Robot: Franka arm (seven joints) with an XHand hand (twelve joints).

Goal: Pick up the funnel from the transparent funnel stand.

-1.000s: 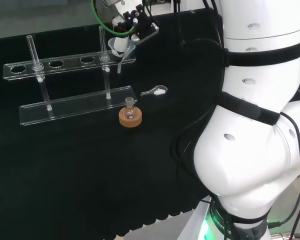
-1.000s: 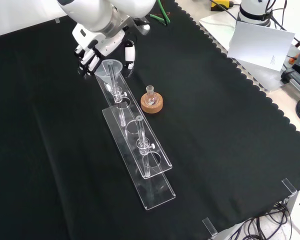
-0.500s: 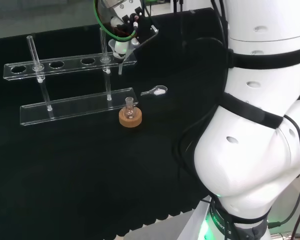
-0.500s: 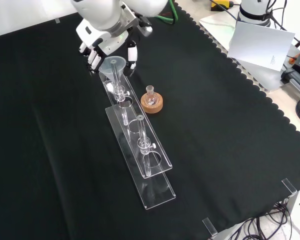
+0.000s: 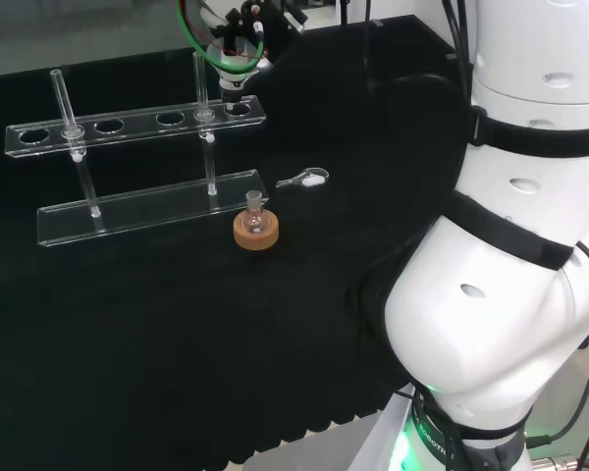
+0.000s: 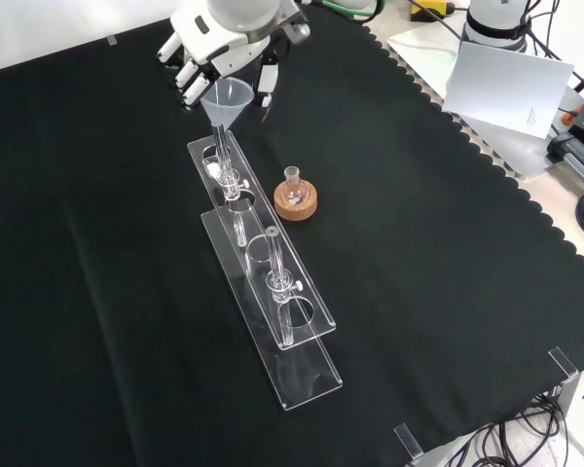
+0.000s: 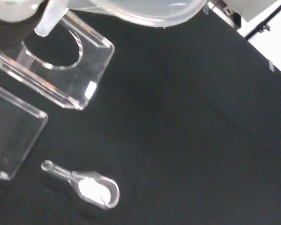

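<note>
Head view: behind, above arm base, facing funnel stand (image 5: 137,128) across bench. Front view: opposite, looking down, stand (image 6: 263,282) central. Wrist view: close above stand end (image 7: 65,65). All share stand.

The arm (image 5: 510,294) was all glossy white, chunky rounded links with black bands wrapped round them and small round screw caps dotted about. Black cables ran down its side, a green glow sat at the base, and the hand (image 6: 219,44) was black and white

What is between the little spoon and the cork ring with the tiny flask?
Nothing: in the head view, bare black cloth separates the spoon from the cork ring.
</note>
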